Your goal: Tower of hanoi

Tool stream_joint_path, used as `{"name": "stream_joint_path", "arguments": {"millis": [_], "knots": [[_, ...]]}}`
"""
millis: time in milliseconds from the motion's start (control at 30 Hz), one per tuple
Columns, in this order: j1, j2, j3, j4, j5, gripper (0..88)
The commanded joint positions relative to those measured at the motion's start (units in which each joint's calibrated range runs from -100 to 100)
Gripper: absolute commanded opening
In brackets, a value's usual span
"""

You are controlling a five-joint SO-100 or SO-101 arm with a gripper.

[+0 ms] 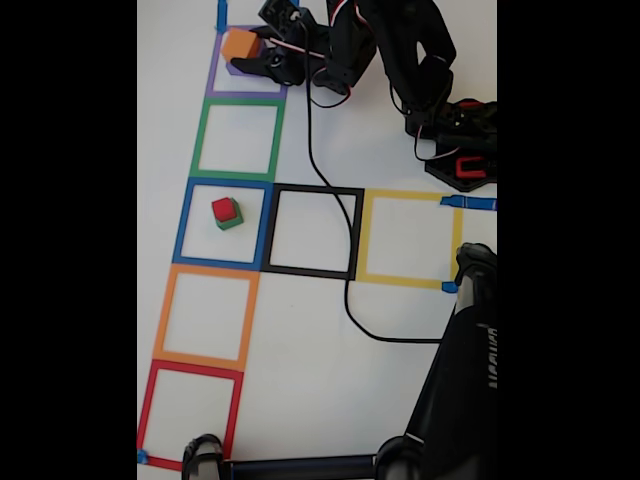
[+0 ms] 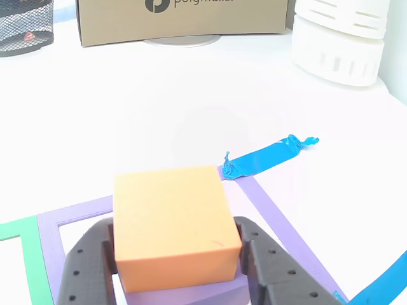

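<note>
My gripper (image 2: 177, 254) pinches the orange cube (image 2: 173, 225) atop the purple cube (image 2: 191, 293); a shallow grip could drag purple sideways out of its far square.

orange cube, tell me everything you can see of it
The orange cube is a plain matte block, foam-like by its look, with slightly rounded edges and a tiny red mark on its front face. It sits upright and square on the purple cube, whose edge pokes out beneath it. The gripper has one black perforated finger on each side of it, at or near its faces. In the fixed view it sits inside the purple tape square at the top.
</note>
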Motion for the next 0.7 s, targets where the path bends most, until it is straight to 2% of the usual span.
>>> {"name": "stream_joint_path", "arguments": {"millis": [0,400,533,667], "knots": [[-1.6,-4.1,0.4,0.5,0.7,14.6],[-2.3,-20.6,2.7,14.8,0.7,13.8],[-2.7,-30.1,2.1,26.8,0.7,13.7],[-3.9,-42.3,0.7,43.7,0.7,13.5]]}}
